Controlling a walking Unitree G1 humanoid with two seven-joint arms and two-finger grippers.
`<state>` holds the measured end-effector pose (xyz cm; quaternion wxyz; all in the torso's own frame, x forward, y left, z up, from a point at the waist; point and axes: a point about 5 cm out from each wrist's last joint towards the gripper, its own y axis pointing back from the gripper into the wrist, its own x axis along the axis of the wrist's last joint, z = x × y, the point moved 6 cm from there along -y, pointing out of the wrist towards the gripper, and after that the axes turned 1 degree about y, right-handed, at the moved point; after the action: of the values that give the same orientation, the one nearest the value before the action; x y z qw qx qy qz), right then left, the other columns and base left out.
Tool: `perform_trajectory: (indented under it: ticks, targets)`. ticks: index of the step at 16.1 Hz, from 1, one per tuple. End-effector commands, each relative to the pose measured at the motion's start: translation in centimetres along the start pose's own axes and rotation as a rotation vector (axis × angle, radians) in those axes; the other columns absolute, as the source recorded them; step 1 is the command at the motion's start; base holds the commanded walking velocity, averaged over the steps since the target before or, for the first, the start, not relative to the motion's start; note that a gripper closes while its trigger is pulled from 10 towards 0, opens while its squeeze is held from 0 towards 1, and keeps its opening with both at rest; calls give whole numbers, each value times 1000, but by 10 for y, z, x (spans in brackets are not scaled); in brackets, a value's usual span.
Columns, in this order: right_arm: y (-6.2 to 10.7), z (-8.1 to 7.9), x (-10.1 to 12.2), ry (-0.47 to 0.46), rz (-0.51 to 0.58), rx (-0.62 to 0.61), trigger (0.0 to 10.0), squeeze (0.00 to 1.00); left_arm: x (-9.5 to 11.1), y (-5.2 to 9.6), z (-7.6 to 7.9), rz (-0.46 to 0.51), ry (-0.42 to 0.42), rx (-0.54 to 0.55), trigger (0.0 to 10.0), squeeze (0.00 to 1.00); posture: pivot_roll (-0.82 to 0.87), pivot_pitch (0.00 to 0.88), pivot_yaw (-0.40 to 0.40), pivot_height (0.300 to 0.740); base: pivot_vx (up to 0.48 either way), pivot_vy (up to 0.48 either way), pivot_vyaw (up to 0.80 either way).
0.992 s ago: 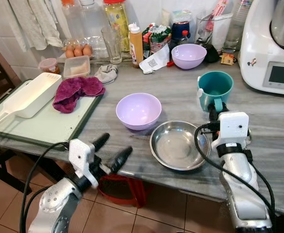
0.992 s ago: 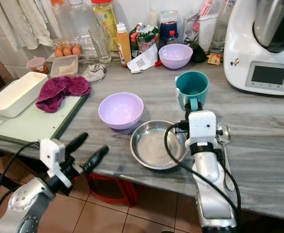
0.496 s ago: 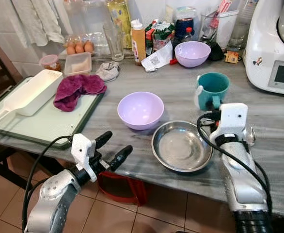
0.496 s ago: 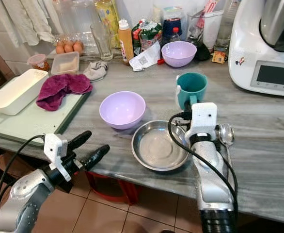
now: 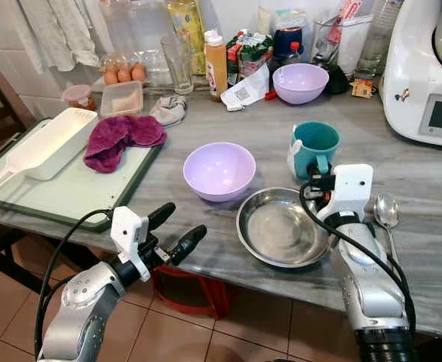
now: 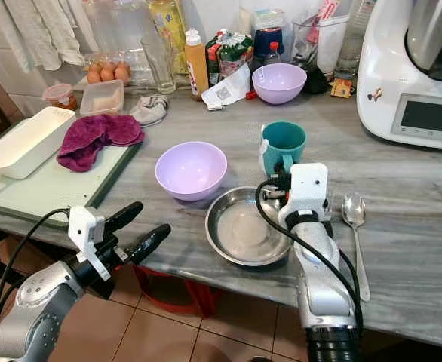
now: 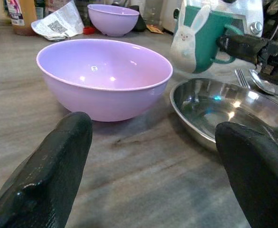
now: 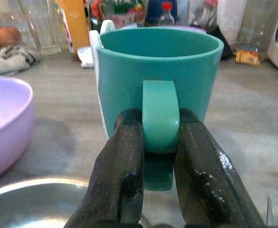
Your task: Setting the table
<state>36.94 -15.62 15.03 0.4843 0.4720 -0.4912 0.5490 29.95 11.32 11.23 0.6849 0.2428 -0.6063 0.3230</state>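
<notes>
Left eye view, read from the left: a white oblong plastic tray [image 5: 46, 145] and a crumpled magenta cloth [image 5: 120, 140] lie on a pale green cutting mat [image 5: 62, 196] at the left of the grey marble-patterned table [image 5: 425, 181]. The left gripper [image 5: 170, 232] hangs off the near edge of the table, its two black fingers [image 7: 48, 180] spread apart and empty, pointing toward the lilac plastic bowl [image 5: 219, 170] just beyond it.

Right of that bowl and a little nearer lies the shallow round stainless-steel dish [image 5: 281, 227]. Just beyond the dish's far right rim is the teal ceramic mug with a white rabbit figure on its side [image 5: 314, 149], held upright a little above the table. The right gripper [image 8: 160, 142] is clamped on the mug's handle, one finger pressed to each side of the loop, with the mug straight ahead of the wrist on its far side and the handle facing back toward the robot.

Further right, a steel spoon [image 5: 388, 213] lies on the table, its handle running toward the near edge, close beside the right forearm. A white kitchen machine with a display [image 5: 425, 83] stands at the far right.

As I judge it, the mug is the piece being placed, and the right arm is the one positioned to carry it; any shift left would bring it toward the dish and the lilac bowl.
</notes>
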Motion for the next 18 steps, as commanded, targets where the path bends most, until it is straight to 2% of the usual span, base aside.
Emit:
perform_trajectory:
  ticks: [1, 6, 7, 8, 9, 15, 18]
  targets:
    - [1, -6, -1, -13, -6, 19, 10000, 0, 1, 4, -6, -9, -16, 8, 10000, 0, -111, 102, 98, 740, 0, 0, 0]
    - [10, -11, -11, -20, -29, 24, 10000, 0, 0, 1, -5, -11, -22, -4, 10000, 0, -119, 101, 100, 740, 0, 0, 0]
    - [10, -11, -11, -21, -31, 27, 10000, 251, 0, 1, -5, -10, -20, -5, 10000, 0, -119, 101, 100, 740, 0, 0, 0]
    - [10, -11, -11, -22, -29, 28, 10000, 890, 0, 0, -4, -10, -18, -6, 10000, 0, -119, 100, 100, 740, 0, 0, 0]
    - [10, -10, -11, -23, -27, 29, 10000, 1000, 0, 0, -4, -10, -19, -6, 10000, 0, -119, 99, 98, 740, 0, 0, 0]
    - [9, -5, -6, -15, -5, 13, 10000, 1000, -1, -2, -1, -4, -18, -9, 10000, 0, -123, 98, 97, 740, 0, 0, 0]
    - [10, -2, 6, -15, 43, -5, 10000, 1000, -2, -3, 1, -2, -18, -12, 10000, 0, -125, 98, 98, 740, 0, 0, 0]
